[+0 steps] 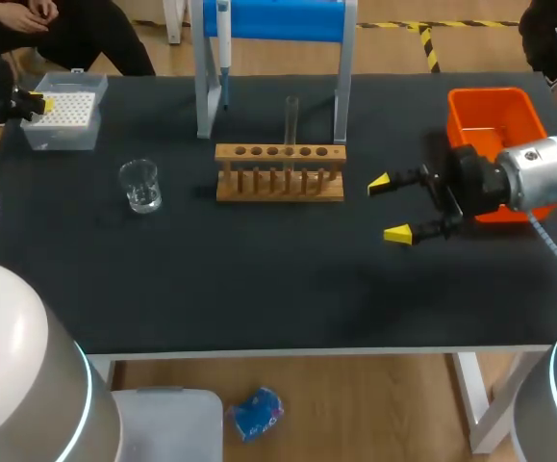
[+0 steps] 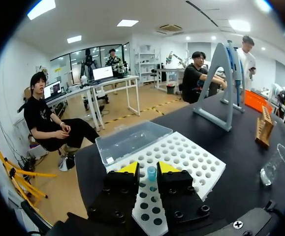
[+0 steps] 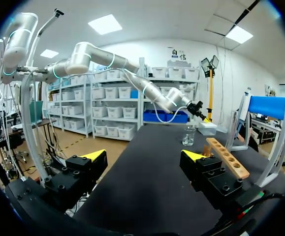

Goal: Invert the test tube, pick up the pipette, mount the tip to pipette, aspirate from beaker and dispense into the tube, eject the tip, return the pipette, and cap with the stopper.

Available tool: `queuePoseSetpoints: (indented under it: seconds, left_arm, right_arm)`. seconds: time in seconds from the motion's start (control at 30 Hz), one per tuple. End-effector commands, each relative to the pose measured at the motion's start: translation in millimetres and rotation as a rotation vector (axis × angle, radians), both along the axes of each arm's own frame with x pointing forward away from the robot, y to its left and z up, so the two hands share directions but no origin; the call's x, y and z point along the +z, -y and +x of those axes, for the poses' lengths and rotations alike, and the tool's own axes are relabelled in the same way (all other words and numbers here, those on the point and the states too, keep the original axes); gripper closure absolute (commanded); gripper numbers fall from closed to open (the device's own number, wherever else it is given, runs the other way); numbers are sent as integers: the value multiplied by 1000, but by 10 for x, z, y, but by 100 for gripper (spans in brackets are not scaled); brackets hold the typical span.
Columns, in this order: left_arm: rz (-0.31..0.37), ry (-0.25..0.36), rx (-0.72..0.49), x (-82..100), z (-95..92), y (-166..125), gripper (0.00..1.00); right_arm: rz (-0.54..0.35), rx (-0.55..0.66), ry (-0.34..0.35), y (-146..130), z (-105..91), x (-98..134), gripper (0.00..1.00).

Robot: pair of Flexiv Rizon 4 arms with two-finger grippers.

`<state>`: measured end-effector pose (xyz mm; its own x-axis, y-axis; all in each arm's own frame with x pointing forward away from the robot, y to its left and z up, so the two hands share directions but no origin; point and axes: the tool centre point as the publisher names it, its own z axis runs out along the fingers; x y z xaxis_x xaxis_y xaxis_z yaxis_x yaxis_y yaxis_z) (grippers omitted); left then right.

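Currently at step one, by my reading: tube not yet inverted, pipette (image 1: pixel 223 38) on its stand at 11 o'clock of the rack (image 1: pixel 280 173).

Test tube (image 1: pixel 291 120): stands upright in a rear hole of the wooden rack, mid-counter, long axis vertical. Cannot tell which end is up.

Right hand (image 1: pixel 391 208): hovers above the counter (image 1: pixel 259 279) just beside the rack's right end, pointing toward it. Jaws spread wide, one yellow tip toward the rack side and one toward the near edge. Nothing between them, nothing touched.

Key relation: seen from the head camera, the tube lies at about 10 o'clock from the right hand, past the rack's end. This arm is much the nearer. Since the tube is vertical and the jaws open roughly level, the hand could likely close across the glass above the rack top and then lift straight up. That is a judgement only.

Left hand (image 1: pixel 34 101): well apart, at the far left corner over the tip box (image 1: pixel 62 140), with a blue tip (image 2: pixel 152 173) directly under it. It is mostly closed, its jaws on either side of the tip. Whether it is still closing, I cannot tell.

Beaker (image 1: pixel 140 185): at 9 o'clock of the rack, untouched.

Risk: knocking the rack while closing in from the side.
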<state>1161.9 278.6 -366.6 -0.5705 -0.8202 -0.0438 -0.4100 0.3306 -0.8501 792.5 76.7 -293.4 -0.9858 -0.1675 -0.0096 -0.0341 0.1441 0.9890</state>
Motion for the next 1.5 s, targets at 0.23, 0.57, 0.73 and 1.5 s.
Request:
queuePoseSetpoints:
  seconds: [0.23,0.57,0.73,1.5]
  left_arm:
    - [1,-8,-7,-8,18,-11,100]
    - [-10,-3,-15,33,-11,21,100]
    - [-11,-2,-16,75,-28,28,100]
    - [-1,29,-48,633,-71,33,100]
  right_arm:
    - [-1,-3,2,-1,-10,0,0]
    - [-1,-3,2,-1,-10,0,0]
    - [-1,-3,2,-1,-10,0,0]
    - [-1,-3,2,-1,-10,0,0]
